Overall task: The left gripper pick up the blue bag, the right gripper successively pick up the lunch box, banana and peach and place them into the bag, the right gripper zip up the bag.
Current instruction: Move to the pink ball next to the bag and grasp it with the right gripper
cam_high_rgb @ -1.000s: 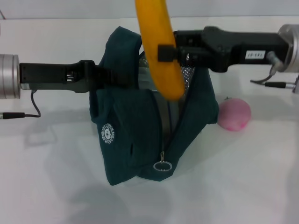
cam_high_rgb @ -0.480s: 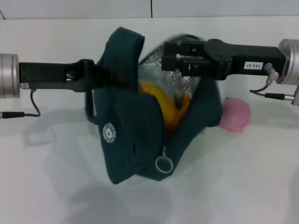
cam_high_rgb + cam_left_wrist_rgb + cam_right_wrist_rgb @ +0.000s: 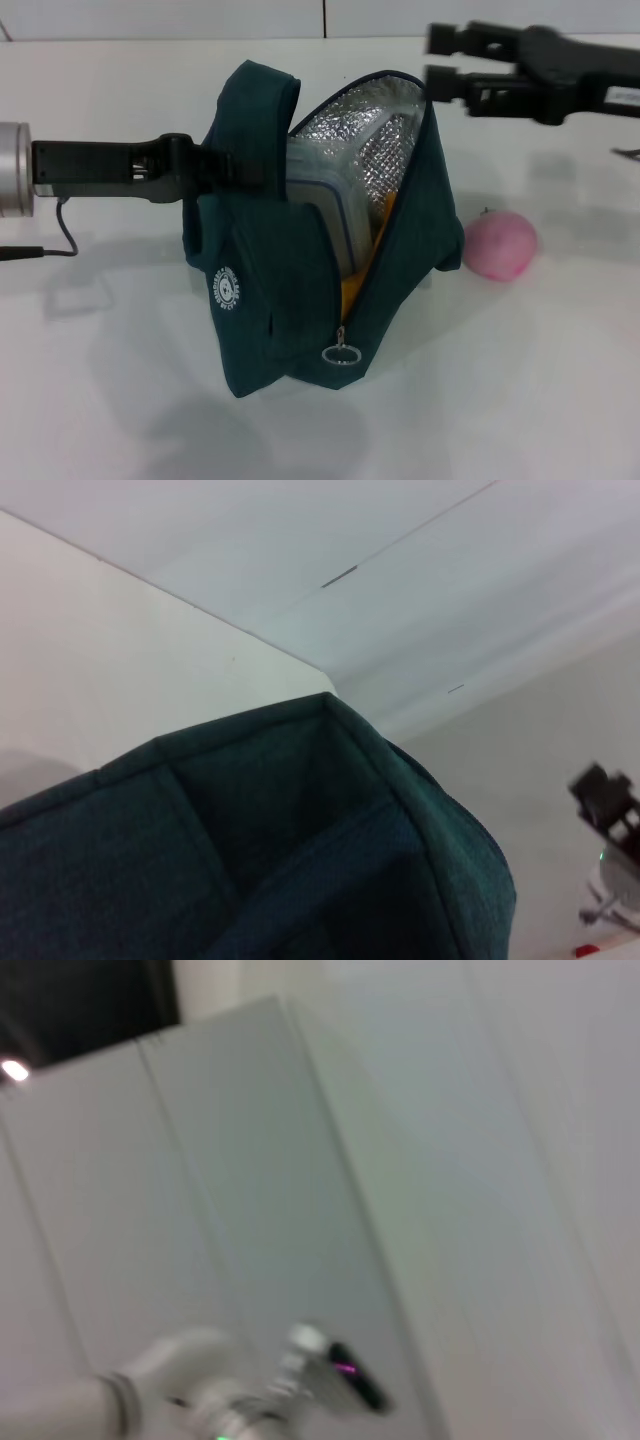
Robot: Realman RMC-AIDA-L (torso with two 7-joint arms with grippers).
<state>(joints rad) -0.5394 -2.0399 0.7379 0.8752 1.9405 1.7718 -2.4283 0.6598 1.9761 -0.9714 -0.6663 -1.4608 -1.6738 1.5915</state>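
The blue bag [image 3: 300, 300] stands open in the middle of the table, its silver foil lining [image 3: 375, 125] showing. My left gripper [image 3: 212, 166] is shut on the bag's handle at its left side and holds it up. The bag's teal fabric [image 3: 250, 840] fills the lower left of the left wrist view. The lunch box [image 3: 320, 195] stands inside the bag. The banana [image 3: 351, 290] lies in the bag beside it, and only orange slivers show. The peach [image 3: 498, 245] lies on the table right of the bag. My right gripper [image 3: 437, 60] is open and empty, above and right of the bag's mouth.
The ring zipper pull [image 3: 340, 355] hangs at the bag's front lower end. A round white logo [image 3: 228, 289] marks the bag's left face. The white table [image 3: 520, 380] spreads around the bag. A cable [image 3: 60, 235] lies at the left.
The banana dropped from the right gripper into the bag. The right gripper opened and pulled to the right, away from the bag's mouth. The left arm stayed put.
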